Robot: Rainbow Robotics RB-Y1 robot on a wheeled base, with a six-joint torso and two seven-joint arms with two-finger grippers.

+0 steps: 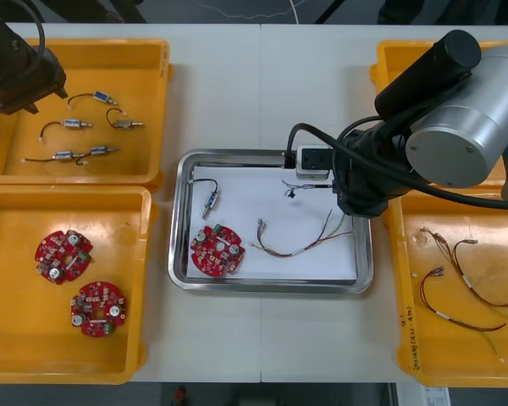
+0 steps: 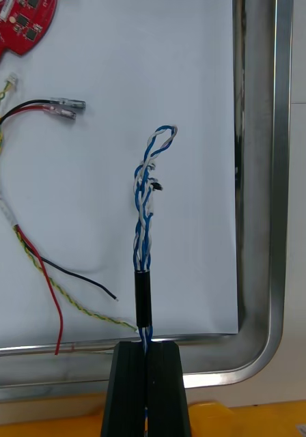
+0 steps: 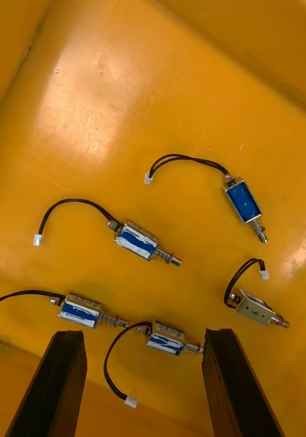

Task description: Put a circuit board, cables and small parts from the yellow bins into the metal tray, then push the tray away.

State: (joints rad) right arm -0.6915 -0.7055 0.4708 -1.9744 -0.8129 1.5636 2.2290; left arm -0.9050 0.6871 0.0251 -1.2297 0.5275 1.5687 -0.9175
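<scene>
We seem to be in an electronics assembly lab: yellow bins (image 1: 144, 76) at the frame's left and right hold sorted circuit boards (image 1: 63, 255), cables (image 1: 421, 294) and small metal parts (image 1: 74, 123) beside a metal tray (image 1: 271, 286).

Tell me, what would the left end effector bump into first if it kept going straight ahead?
Probably the small metal part lying just ahead of the left end effector, between its open fingers, on the floor of the yellow bin. Depth is hard to judge.

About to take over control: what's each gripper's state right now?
Left gripper: open, over small metal parts in a yellow plastic bin.
Right gripper: shut on a twisted blue and white cable, over the shiny metal tray.
</scene>
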